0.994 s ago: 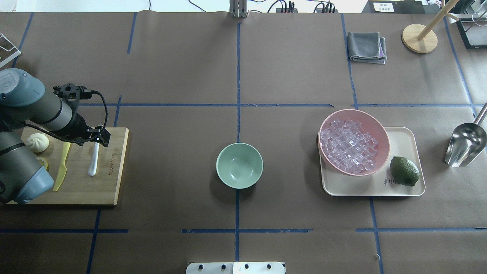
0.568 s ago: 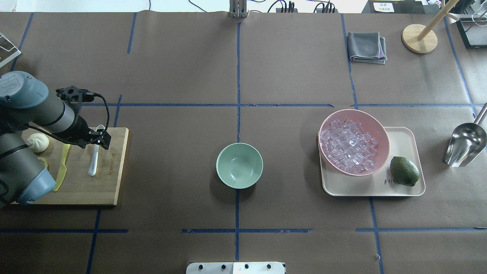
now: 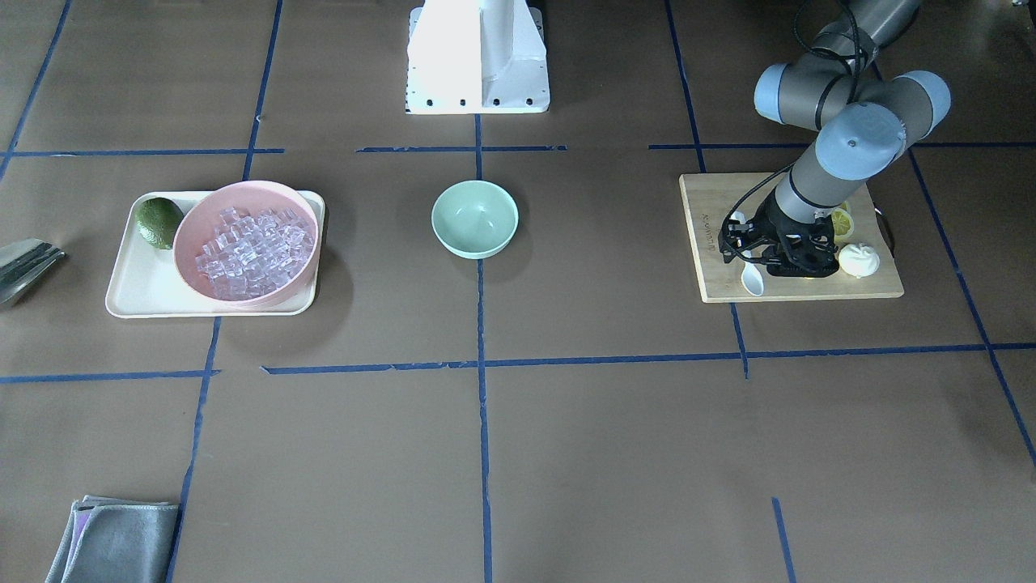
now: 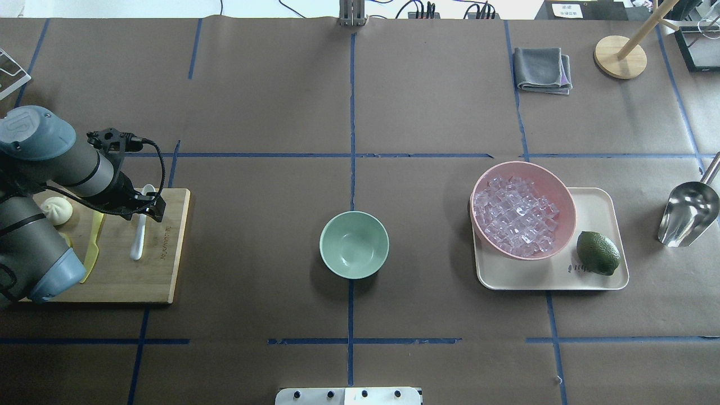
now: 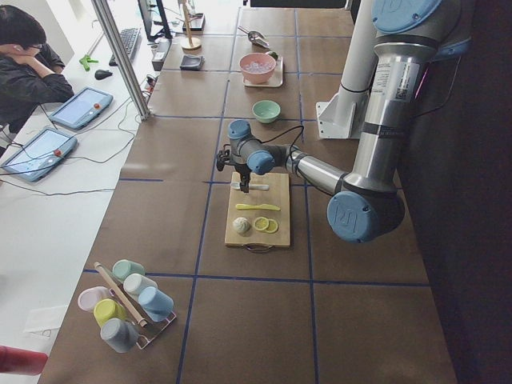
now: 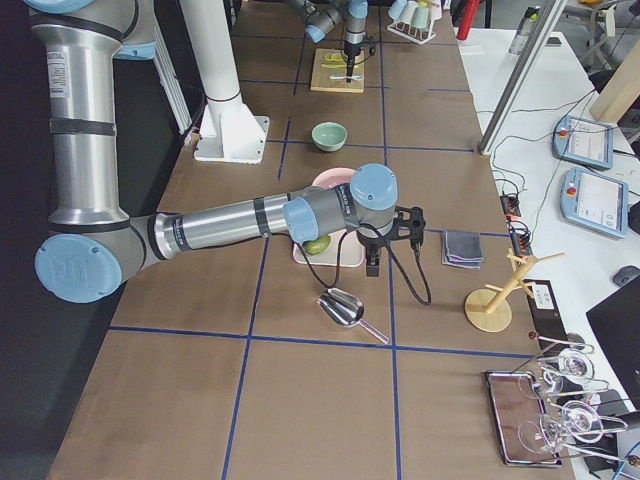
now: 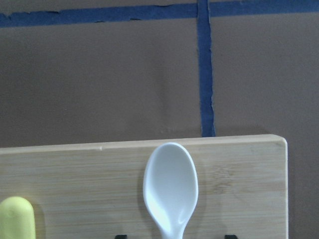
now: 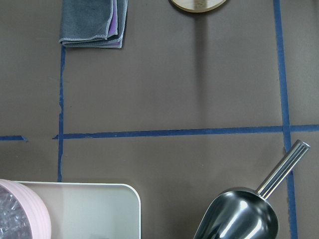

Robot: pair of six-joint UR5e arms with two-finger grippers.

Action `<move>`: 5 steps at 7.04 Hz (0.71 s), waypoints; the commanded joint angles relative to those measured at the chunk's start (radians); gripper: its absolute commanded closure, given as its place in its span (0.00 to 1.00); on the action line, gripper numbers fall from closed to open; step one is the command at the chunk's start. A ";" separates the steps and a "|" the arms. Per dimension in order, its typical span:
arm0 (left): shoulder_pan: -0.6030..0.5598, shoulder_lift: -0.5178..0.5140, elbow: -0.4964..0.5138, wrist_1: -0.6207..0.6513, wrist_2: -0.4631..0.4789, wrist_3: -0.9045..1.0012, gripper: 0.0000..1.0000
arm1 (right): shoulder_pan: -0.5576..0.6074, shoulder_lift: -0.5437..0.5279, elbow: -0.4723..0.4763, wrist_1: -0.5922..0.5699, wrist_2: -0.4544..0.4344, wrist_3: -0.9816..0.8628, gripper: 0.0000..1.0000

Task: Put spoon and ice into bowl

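The white spoon (image 4: 137, 239) lies on the wooden cutting board (image 4: 163, 270) at the left, its scoop (image 7: 170, 186) at the board's far edge. My left gripper (image 4: 145, 209) is open low over the spoon's neck, one fingertip (image 7: 229, 236) on each side of it. The mint-green bowl (image 4: 337, 264) stands empty at the table's middle. The ice (image 4: 517, 216) is a heap of clear cubes in the pink bowl (image 4: 557, 185). My right gripper (image 6: 372, 265) hangs near the tray and the metal scoop; it shows only in the exterior right view, wide open.
A yellow-green knife (image 4: 93, 247), a white bun (image 4: 56, 210) and two lemon slices lie on the board. The pink bowl and a lime (image 4: 598, 253) sit on a cream tray (image 4: 596, 202). A metal scoop (image 4: 687, 212), grey cloth (image 4: 541, 69) and wooden stand (image 4: 620, 56) are at the right.
My left arm has shifted a little and the spoon's scoop now shows clear of the gripper. The spoon, the bowls and the ice have not moved.
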 commanded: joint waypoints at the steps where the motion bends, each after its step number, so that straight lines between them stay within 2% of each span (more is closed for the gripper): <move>1: 0.000 0.003 -0.003 0.000 0.000 0.003 0.64 | 0.000 0.003 0.000 0.000 -0.002 0.000 0.00; 3: -0.003 0.008 -0.014 0.000 -0.002 0.002 0.73 | 0.000 0.005 -0.001 0.000 -0.002 0.000 0.00; 5: -0.004 0.012 -0.018 0.000 -0.002 0.002 0.92 | 0.000 0.005 -0.001 0.000 -0.002 0.000 0.00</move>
